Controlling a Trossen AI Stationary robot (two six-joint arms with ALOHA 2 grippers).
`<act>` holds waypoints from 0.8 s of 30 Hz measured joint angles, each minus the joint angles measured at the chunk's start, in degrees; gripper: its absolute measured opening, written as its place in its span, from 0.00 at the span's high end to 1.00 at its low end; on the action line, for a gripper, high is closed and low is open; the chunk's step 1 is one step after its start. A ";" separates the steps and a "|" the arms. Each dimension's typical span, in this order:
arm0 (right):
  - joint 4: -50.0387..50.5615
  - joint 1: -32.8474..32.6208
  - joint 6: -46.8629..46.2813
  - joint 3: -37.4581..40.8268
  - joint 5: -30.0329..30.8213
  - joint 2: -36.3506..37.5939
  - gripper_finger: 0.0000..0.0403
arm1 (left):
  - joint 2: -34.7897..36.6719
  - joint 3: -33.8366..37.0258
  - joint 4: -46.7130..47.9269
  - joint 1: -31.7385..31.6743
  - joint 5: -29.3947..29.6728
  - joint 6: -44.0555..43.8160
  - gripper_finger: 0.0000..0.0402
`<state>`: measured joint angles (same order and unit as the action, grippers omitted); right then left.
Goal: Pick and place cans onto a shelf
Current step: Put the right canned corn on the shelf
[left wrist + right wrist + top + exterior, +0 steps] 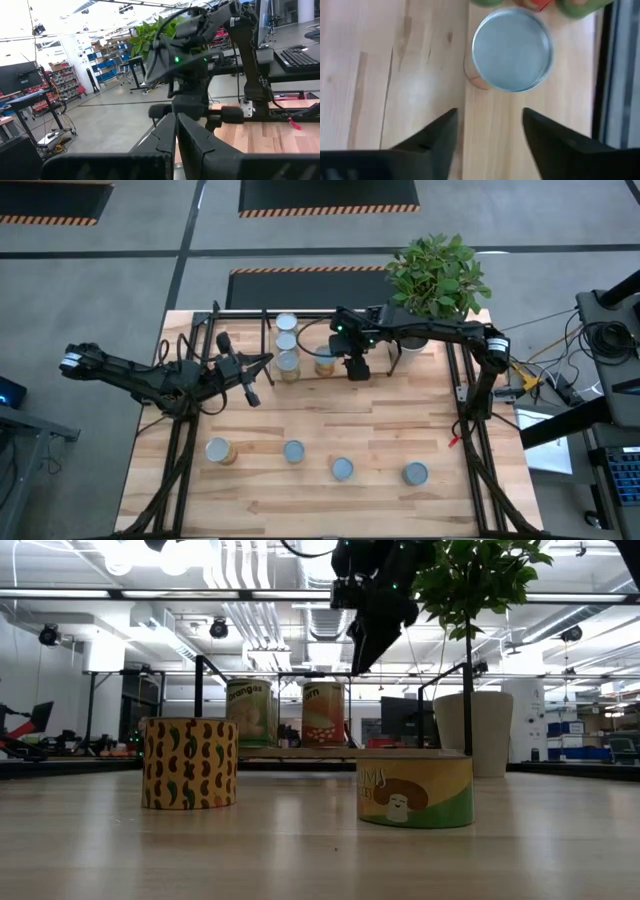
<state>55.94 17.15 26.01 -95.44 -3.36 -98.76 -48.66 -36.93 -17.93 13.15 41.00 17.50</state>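
From above we see the right gripper (pixel 357 370) held over the back of the wooden table (pixel 400 430), above the front edge of the shelf (pixel 262 330), a low rack of thin black bars along the table's far edge. Its fingers (pixel 440 135) are about half open and hold nothing. In the right wrist view a can with a silvery round top (pixel 512 49) stands just ahead of the fingertips, on the lighter board, apart from both fingers and roughly in line with the gap between them. In the high view this is the tan-sided can (pixel 324 362) directly beside the gripper on its left-arm side.

Three more cans stand on the shelf in a short line running front to back: one at the rear (pixel 286 323), one in the middle (pixel 286 342) and one at the front (pixel 288 364).

Four cans remain on the table in a loose row near its front edge: a tan-sided one (pixel 219 450), then three grey-topped ones (pixel 293 451), (pixel 342 469), (pixel 415 473), all well apart from the right gripper.

The left gripper (pixel 250 388) hangs over the table beside the shelf's left end, with its fingers (pixel 165 140) pressed together and empty.

A white plant pot (pixel 412 340) with a leafy plant stands at the back right corner.
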 joint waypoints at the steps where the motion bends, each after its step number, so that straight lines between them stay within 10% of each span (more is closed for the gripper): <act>1: -0.77 0.00 -0.30 0.91 0.09 0.00 0.56 | 0.00 0.00 0.00 0.00 -0.01 0.00 1.00; 12: -9.52 0.13 1.99 5.34 1.52 -0.92 0.96 | 0.00 0.00 0.00 -0.01 -0.01 0.02 1.00; 24: -13.68 -0.07 -0.34 4.70 8.39 0.87 0.98 | 0.00 0.00 0.00 0.00 -0.01 0.02 1.00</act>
<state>42.26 17.08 25.67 -90.75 5.04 -97.89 -48.66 -36.93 -17.93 13.15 40.99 17.52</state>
